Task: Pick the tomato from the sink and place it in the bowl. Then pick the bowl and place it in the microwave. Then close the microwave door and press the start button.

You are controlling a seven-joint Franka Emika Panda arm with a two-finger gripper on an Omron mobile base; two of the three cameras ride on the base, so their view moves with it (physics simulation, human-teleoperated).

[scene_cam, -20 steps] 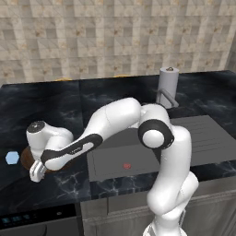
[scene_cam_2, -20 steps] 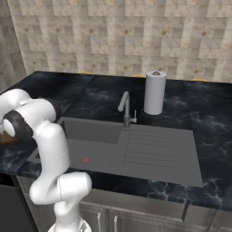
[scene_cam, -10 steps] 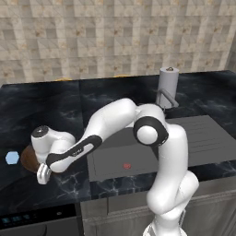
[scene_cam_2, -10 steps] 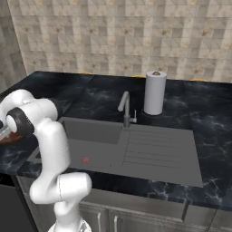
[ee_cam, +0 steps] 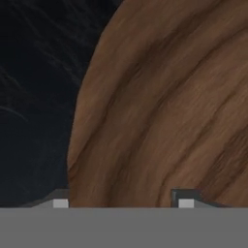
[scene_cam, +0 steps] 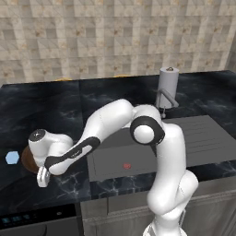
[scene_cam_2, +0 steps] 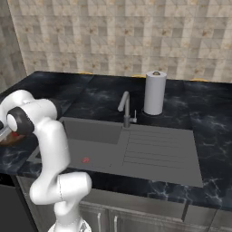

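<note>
Behind black marble counter (scene_cam_2: 213,113): beige tiled wall (scene_cam_2: 136,36).

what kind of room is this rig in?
A kitchen, rendered. It has a dark marble-look counter with a recessed grey sink and faucet, a paper towel roll against a tiled stone wall, and a wooden bowl on the counter.

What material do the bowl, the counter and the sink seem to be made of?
Bowl: looks like brown wood with a smooth finish; curved grain bands run across it.
Counter: probably polished black marble or similar stone; pale veins and a slight sheen.
Sink: matte grey, possibly metal or composite; its flat, even colour leaves that open.
</note>
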